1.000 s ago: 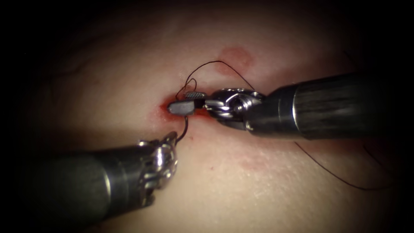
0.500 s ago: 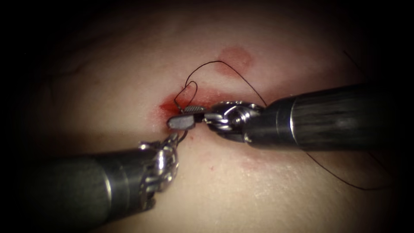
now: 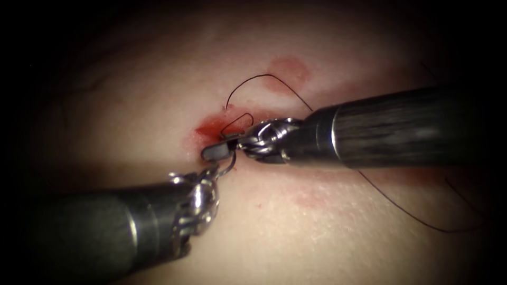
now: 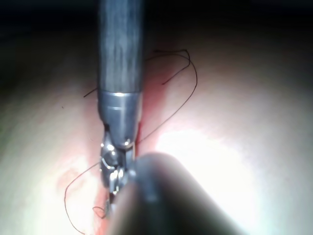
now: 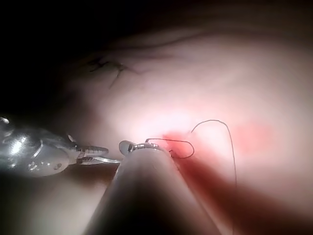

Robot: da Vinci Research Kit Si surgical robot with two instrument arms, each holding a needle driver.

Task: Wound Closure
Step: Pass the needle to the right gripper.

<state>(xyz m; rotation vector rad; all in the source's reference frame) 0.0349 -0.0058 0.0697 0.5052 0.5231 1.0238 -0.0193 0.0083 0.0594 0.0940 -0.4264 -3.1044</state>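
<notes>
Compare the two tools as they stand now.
The left tool comes in from the lower left, its claw holding what looks like the needle by the cut. The right tool comes in from the right, its tip at the red fluid, hold unclear. Both have dark shafts.

The endoscope looks down from above and in front at the tissue [image 3: 327, 232], close in, with the cut [image 3: 214, 126] near the middle. The left wrist view looks along the left arm's shaft from very close and faces the right gripper [image 4: 113, 181] across the cut. The right wrist view looks along its own shaft toward the left gripper [image 5: 93, 152]. All three share the cut and the thread [image 3: 264, 78] beside it.
</notes>
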